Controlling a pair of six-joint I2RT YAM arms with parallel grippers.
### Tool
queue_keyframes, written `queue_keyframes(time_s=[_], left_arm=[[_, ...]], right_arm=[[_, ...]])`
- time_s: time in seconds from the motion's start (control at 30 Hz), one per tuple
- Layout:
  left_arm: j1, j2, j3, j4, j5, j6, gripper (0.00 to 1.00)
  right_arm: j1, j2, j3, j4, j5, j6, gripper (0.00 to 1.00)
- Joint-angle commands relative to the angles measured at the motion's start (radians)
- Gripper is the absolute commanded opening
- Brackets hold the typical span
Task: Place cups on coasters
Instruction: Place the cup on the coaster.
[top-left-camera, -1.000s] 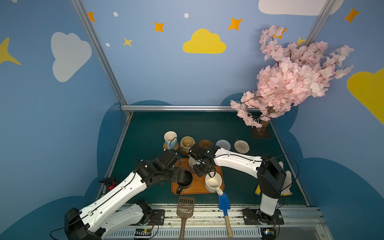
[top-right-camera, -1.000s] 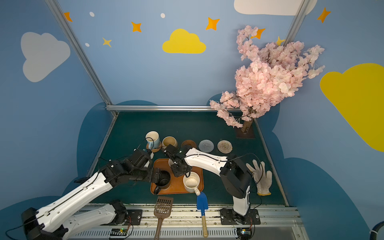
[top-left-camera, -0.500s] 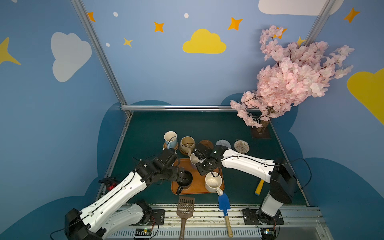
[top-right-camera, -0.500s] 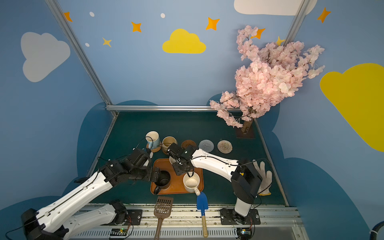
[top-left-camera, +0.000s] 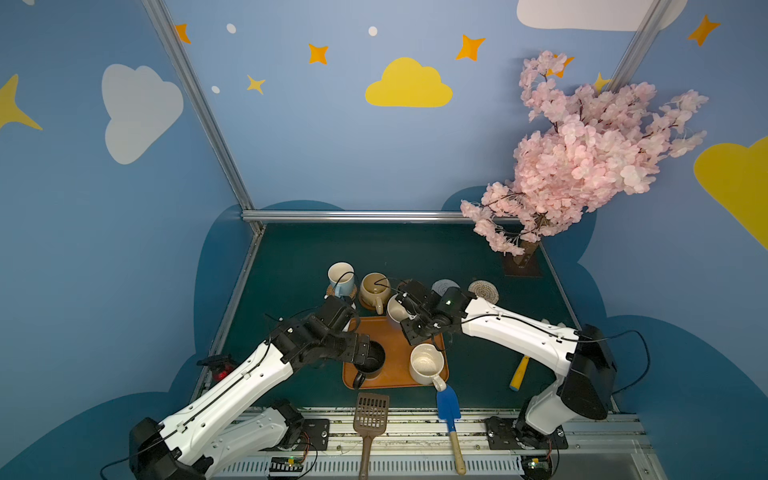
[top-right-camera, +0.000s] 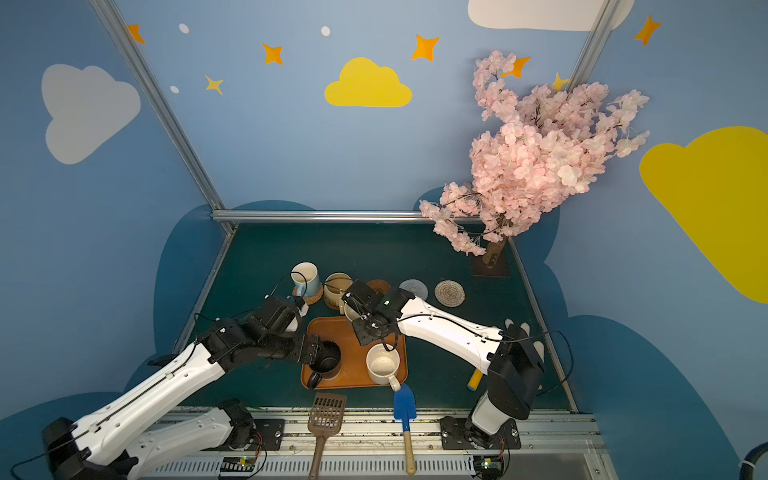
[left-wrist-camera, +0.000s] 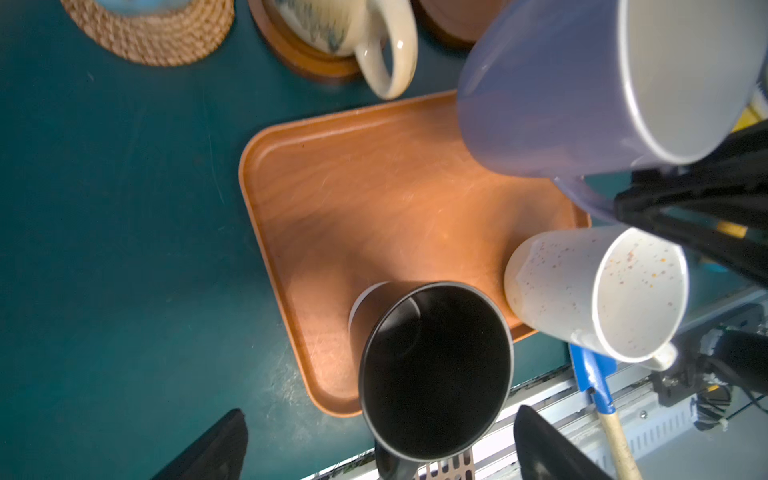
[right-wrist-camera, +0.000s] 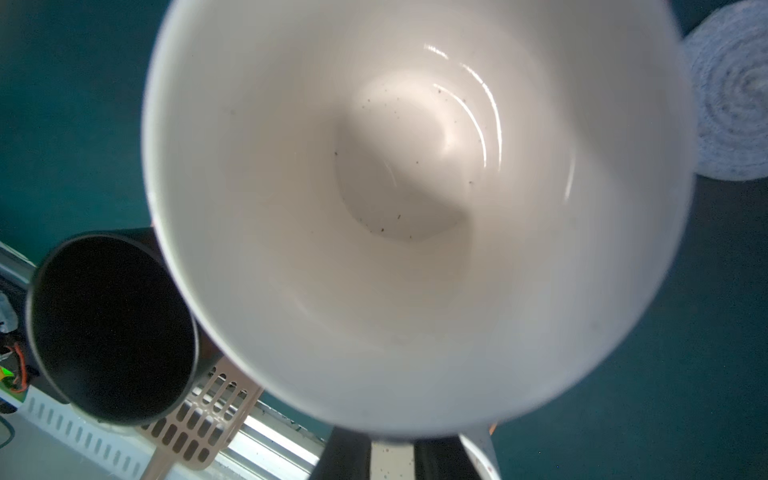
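My right gripper (top-left-camera: 405, 312) is shut on the handle of the lavender cup (top-left-camera: 394, 308), holding it tilted above the orange tray's (top-left-camera: 392, 338) far edge; the cup's pale inside (right-wrist-camera: 395, 208) fills the right wrist view. My left gripper (left-wrist-camera: 380, 449) stands open on either side of the black cup (left-wrist-camera: 434, 374), which stands on the tray beside the cream cup (top-left-camera: 426, 365). The light blue cup (top-left-camera: 340, 275) sits on the rattan coaster (left-wrist-camera: 153, 37). The tan cup (top-left-camera: 374, 287) sits on a dark wood coaster (left-wrist-camera: 303, 62). A bare wood coaster (top-right-camera: 378, 286), a grey rope coaster (top-left-camera: 444, 286) and a cream one (top-left-camera: 483, 292) lie in the same row.
A brown slotted spatula (top-left-camera: 370, 411) and a blue trowel (top-left-camera: 449, 409) lie at the table's front edge. A yellow-handled tool (top-left-camera: 519, 372) lies under the right arm. A pink blossom tree (top-left-camera: 582, 158) stands at the back right corner.
My right gripper has carried the lavender cup off the tray's middle, toward the back row of coasters, and its elbow has swung right. The left gripper has stayed open at the black cup.
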Motion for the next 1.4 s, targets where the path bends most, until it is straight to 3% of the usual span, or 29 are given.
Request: queue_keyframes(time_s=[0.0, 0.4, 0.77, 1.37], left_arm=[[0.006, -0.026, -0.009, -0.028, -0.001, 0.015, 1.00], [0.002, -0.028, -0.004, -0.012, 0.056, 0.023, 0.98], [-0.001, -0.031, 0.005, -0.026, 0.042, 0.035, 0.98], [-0.003, -0.003, -0.001, -0.011, 0.044, 0.028, 0.98]], right_arm=[[-0.008, -0.003, -0.005, 0.046, 0.007, 0.005, 0.00], [-0.156, -0.026, -0.014, 0.035, -0.008, 0.000, 0.00], [-0.273, 0.198, 0.187, -0.015, -0.054, -0.088, 0.00], [-0.328, 0.399, 0.369, -0.032, -0.026, -0.132, 0.00]])
